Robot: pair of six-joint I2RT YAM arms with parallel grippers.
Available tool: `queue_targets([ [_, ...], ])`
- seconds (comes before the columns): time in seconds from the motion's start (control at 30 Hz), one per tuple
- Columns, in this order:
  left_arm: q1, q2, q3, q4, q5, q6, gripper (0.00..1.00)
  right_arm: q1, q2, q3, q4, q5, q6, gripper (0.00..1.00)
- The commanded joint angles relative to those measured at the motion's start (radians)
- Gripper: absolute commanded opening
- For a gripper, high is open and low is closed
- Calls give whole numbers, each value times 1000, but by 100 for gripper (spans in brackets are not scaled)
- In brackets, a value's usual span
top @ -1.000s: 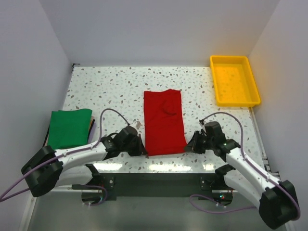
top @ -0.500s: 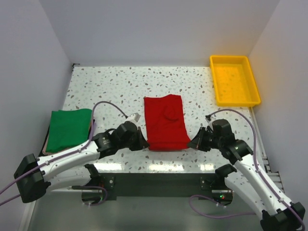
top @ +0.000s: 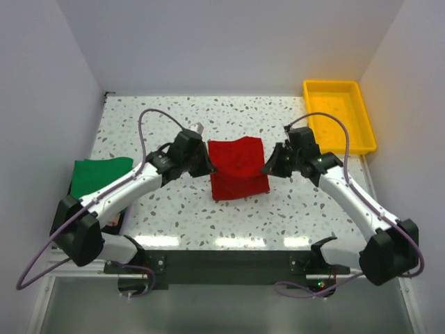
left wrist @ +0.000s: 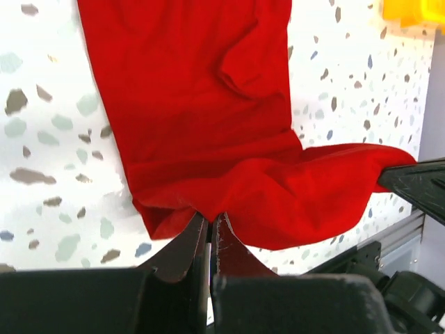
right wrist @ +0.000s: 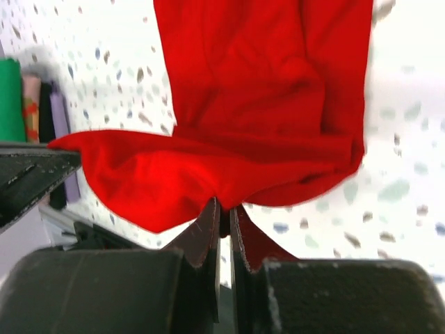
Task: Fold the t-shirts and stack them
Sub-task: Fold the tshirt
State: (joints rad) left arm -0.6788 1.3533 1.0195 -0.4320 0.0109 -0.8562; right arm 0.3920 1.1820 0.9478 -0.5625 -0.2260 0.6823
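Left gripper (top: 204, 167) and right gripper (top: 269, 168) each clamp a near corner of the red shirt (top: 238, 163), mid-table, hem raised over its far half. Best bet: keep both corners level, land hem on far edge, release together. Green shirt (top: 97, 184) lies far left.

The red t-shirt (left wrist: 201, 125) runs off the top edge of both wrist views; its gripped corners vanish inside the left hand (left wrist: 211, 233) and right hand (right wrist: 224, 221). Left of the red t-shirt, the left arm (top: 132, 186) covers part of the green t-shirt (top: 94, 177).
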Motion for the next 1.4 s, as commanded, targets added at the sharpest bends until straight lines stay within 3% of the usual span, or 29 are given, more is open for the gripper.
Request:
queue_targets([
  [0.0, 96, 76, 115, 22, 98, 81, 0, -30, 136, 123, 102, -2, -27, 0],
  [0.23, 257, 331, 327, 91, 242, 100, 0, -122, 497, 434, 131, -73, -43, 1],
  [0.33, 309, 543, 457, 114, 306, 118, 0, -148, 679, 573, 150, -99, -44, 4],
  [0.37, 321, 588, 496, 113, 323, 126, 0, -154, 726, 610, 153, -107, -44, 9],
  [0.43, 360, 668, 594, 136, 363, 141, 17, -173, 816, 719, 165, -150, -52, 24],
  [0.47, 372, 731, 617, 148, 374, 141, 25, -176, 893, 752, 176, -157, -56, 41],
  [0.5, 398, 754, 637, 159, 406, 137, 34, -183, 925, 840, 132, -153, -76, 48],
  [0.57, 418, 779, 669, 171, 405, 126, 43, -189, 988, 908, 95, -159, -107, 62],
  [0.6, 430, 771, 656, 197, 403, 126, 53, -194, 992, 931, 75, -142, -112, 66],
  [0.67, 435, 736, 634, 210, 382, 138, 57, -194, 979, 921, 75, -118, -125, 69],
  [0.77, 435, 698, 585, 222, 350, 146, 57, -196, 915, 846, 102, -63, -136, 67],
  [1.0, 383, 613, 450, 204, 267, 167, 43, -153, 775, 666, 179, 30, -176, 53],
  [1.13, 328, 581, 418, 203, 255, 171, 40, -150, 881, 753, 151, -22, -191, 37],
  [1.37, 301, 595, 384, 213, 267, 154, 37, -157, 1079, 920, 98, -73, -193, 25],
])
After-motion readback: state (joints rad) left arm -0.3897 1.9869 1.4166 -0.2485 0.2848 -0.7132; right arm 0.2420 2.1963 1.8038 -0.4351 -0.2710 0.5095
